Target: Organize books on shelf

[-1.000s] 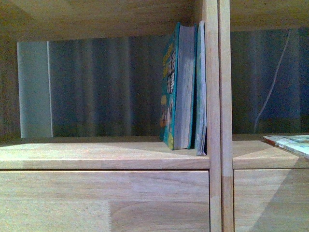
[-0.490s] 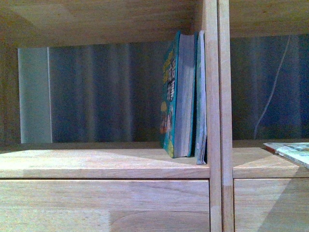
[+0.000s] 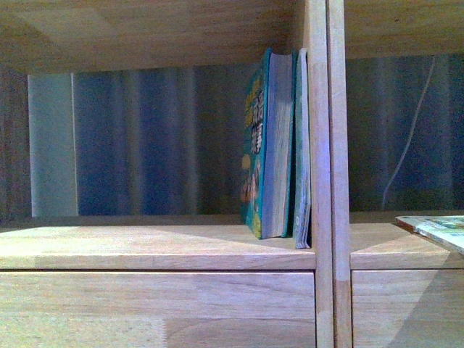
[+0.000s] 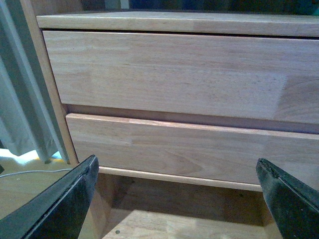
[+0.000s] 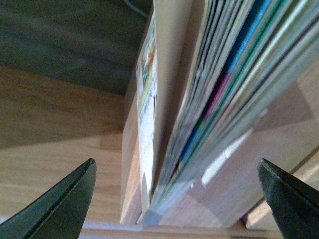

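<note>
In the front view a thick teal paperback (image 3: 255, 145) with yellow lettering stands upright in a cubby of the light wood shelf (image 3: 156, 246). A thin pale bluish book (image 3: 301, 145) stands between it and the vertical divider (image 3: 322, 174). A thin floppy book (image 3: 435, 228) lies flat in the cubby to the right. Neither arm shows there. My left gripper (image 4: 175, 164) is open in front of two plain drawer fronts (image 4: 174, 74), holding nothing. My right gripper (image 5: 176, 164) is open just before the edges of several thin books (image 5: 224, 74) and a pale-covered book (image 5: 147, 99).
A drawer front (image 3: 156, 308) sits under the left cubby. Behind the backless cubbies hang a striped curtain (image 3: 145, 138) and a thin cable (image 3: 409, 130). In the left wrist view a curtain (image 4: 25, 109) hangs beside the shelf's side post, and an open recess (image 4: 174, 214) lies under the lower drawer.
The whole front view has slid down a little in the picture. The standing books keep their places against the divider.
</note>
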Motion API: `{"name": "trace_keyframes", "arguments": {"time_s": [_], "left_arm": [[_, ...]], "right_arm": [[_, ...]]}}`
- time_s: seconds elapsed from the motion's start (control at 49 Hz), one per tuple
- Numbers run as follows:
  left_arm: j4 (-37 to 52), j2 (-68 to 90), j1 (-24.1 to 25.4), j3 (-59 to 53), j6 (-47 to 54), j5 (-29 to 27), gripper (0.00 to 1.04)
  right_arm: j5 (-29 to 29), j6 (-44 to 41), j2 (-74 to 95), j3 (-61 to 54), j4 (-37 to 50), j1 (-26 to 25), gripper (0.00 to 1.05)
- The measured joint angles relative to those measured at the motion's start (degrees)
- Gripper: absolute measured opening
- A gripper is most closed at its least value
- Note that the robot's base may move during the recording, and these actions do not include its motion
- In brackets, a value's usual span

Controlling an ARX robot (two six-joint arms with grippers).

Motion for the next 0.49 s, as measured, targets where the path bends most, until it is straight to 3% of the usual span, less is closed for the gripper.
{"name": "trace_keyframes", "arguments": {"time_s": [0.204,0.49], "left_arm": [[0.0,0.0,0.0,0.0,0.0,0.0,0.97],[0.0,0.0,0.0,0.0,0.0,0.0,0.97]], "right_arm": [[0.63,2.34,5.38,6.12,2.62,-0.17,0.96],[1.99,2.36,9.29,7.3,3.96,-0.92,0.46]]}}
